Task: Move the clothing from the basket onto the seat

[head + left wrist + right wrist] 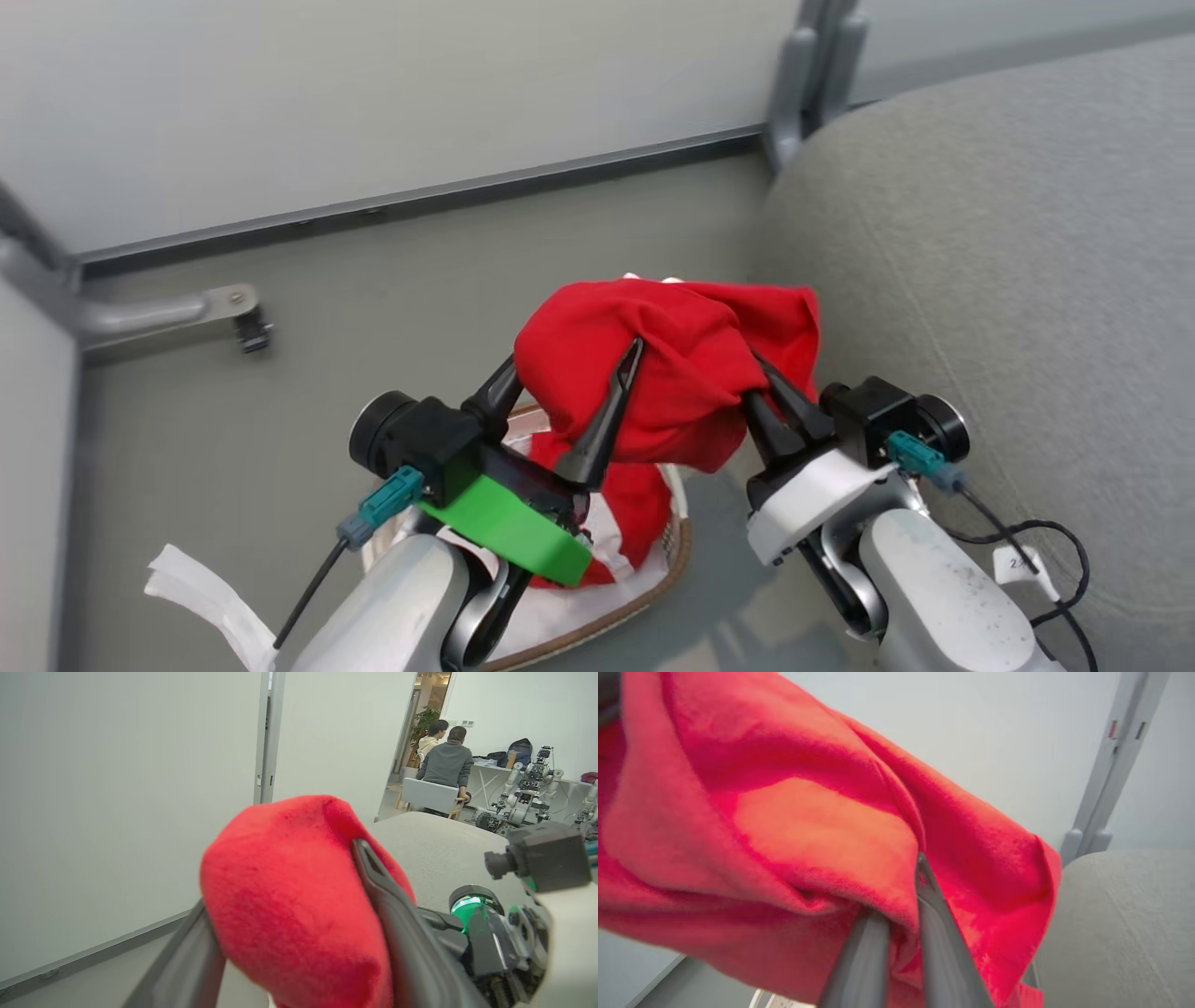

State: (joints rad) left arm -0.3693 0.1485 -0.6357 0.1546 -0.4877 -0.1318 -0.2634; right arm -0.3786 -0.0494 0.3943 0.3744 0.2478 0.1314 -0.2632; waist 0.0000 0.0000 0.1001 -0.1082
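Red soft fabric garment (672, 345) hangs pinched in the clenched right gripper (758, 369), draped across the released, spread left gripper (577, 355). Grey upholstered sofa seat (1008, 280), just right of the right gripper, carries no clothing in view. Second red-and-white piece (635, 513) lies in the cream perforated plastic basket (688, 546) below the left gripper.

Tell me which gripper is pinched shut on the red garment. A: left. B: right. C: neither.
B: the right gripper is closed on a fold of the clothing, while the left gripper stands spread wide with cloth between its fingers.
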